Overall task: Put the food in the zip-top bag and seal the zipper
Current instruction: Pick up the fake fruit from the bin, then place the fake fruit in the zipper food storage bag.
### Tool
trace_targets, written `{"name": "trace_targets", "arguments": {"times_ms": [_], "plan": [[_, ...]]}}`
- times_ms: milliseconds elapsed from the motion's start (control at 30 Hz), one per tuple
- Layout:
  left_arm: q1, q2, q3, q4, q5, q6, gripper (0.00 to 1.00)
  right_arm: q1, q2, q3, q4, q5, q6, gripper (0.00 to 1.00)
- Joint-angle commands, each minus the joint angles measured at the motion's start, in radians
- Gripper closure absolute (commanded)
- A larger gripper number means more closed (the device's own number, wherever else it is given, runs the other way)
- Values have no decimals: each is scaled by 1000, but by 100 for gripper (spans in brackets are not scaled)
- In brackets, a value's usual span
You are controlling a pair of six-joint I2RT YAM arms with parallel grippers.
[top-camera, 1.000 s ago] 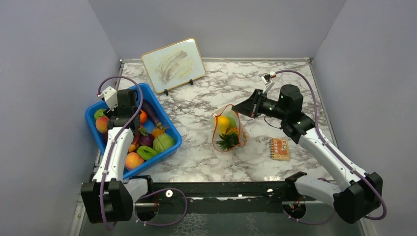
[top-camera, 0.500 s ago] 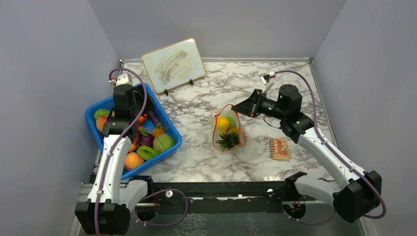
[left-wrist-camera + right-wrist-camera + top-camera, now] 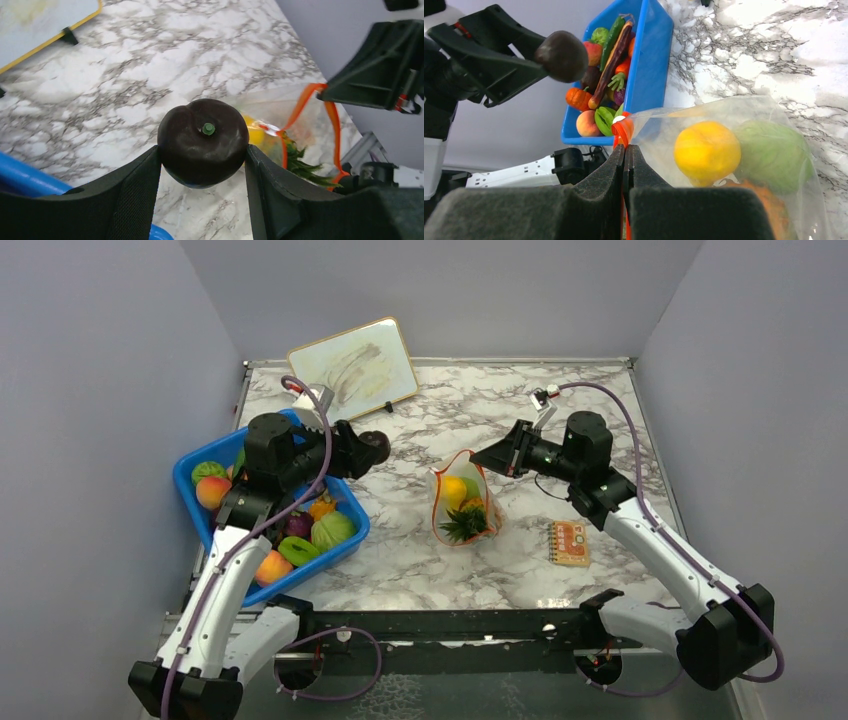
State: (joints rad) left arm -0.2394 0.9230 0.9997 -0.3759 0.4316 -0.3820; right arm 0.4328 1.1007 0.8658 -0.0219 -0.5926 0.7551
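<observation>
My left gripper [image 3: 366, 449] is shut on a dark purple round fruit [image 3: 203, 141] with a green stem, held in the air between the blue tub and the zip-top bag [image 3: 462, 502]. The clear bag stands open on the marble, and my right gripper [image 3: 625, 150] is shut on its orange-red zipper [image 3: 623, 129] at the rim. Inside the bag are a yellow fruit [image 3: 706, 151], a green one [image 3: 774, 155] and spiky green leaves [image 3: 462, 527]. More food [image 3: 300, 530] lies in the tub.
The blue tub [image 3: 330, 554] sits at the left, under my left arm. A framed whiteboard [image 3: 352, 370] leans at the back. A small orange notebook [image 3: 569, 542] lies right of the bag. Grey walls close in on three sides.
My left arm has lifted the dark fruit out of the tub and swung right towards the bag. The right gripper and the bag have stayed put.
</observation>
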Motion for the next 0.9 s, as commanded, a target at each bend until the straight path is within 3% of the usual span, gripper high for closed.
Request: {"name": "trace_targets", "arguments": {"times_ms": [0, 167, 467, 867], "plan": [[-36, -55, -35, 99, 168, 42, 59, 6, 3, -8, 52, 16, 7, 99], [-79, -75, -53, 138, 270, 34, 59, 6, 1, -16, 55, 17, 10, 99], [-222, -46, -96, 218, 282, 30, 59, 6, 14, -24, 77, 0, 27, 99], [-462, 88, -103, 346, 118, 67, 59, 7, -1, -41, 95, -5, 46, 99]]}}
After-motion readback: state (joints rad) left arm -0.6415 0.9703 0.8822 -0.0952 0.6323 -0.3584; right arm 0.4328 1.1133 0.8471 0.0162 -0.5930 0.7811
